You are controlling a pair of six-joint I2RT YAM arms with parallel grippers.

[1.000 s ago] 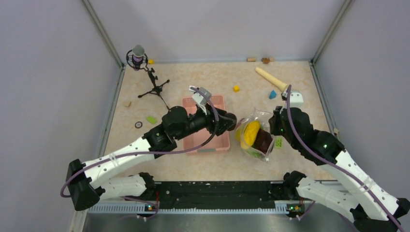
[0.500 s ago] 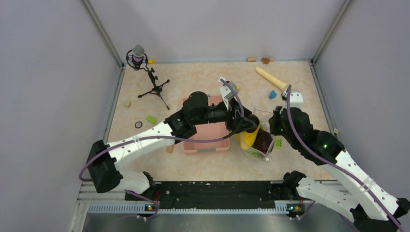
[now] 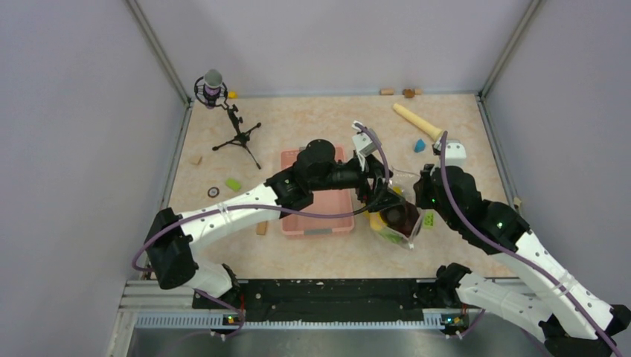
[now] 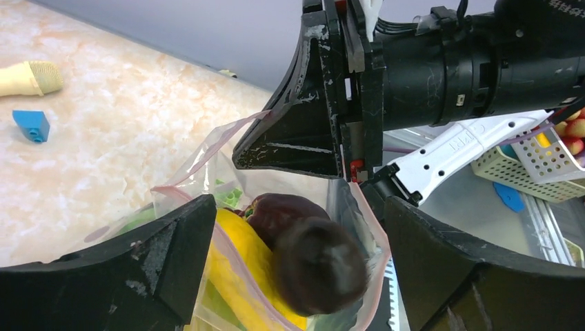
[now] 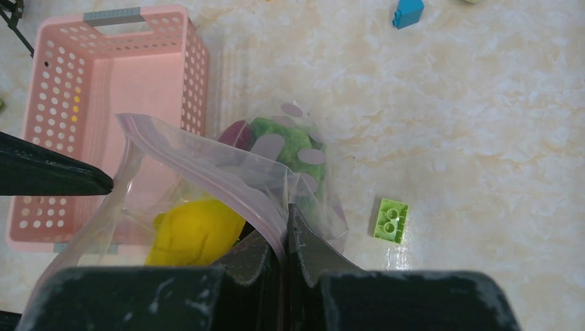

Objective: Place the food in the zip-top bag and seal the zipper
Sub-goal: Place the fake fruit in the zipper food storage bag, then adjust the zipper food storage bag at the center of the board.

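The clear zip-top bag (image 3: 394, 227) lies right of the basket with its mouth held up. My right gripper (image 5: 284, 221) is shut on the pinkish zipper (image 5: 255, 212) edge. My left gripper (image 4: 296, 214) hangs open right over the mouth, its fingers (image 4: 159, 255) wide apart. Between them, touching neither, a blurred dark purple-brown piece (image 4: 321, 265) falls through the mouth above a yellow fruit (image 4: 234, 255), beside another dark piece (image 4: 276, 210). Deeper in the bag lie a green food (image 5: 283, 141) and a magenta piece (image 5: 234, 131).
The pink basket (image 3: 316, 224) stands left of the bag, under my left arm. A green block (image 5: 391, 219) lies right of the bag. A blue block (image 3: 420, 145) and a beige rolling pin (image 3: 417, 120) are behind it. A microphone tripod (image 3: 236, 134) stands back left.
My left arm swung right from above the basket to the bag's mouth, and its jaws widened, letting the dark piece go into the bag. The right arm stayed still.
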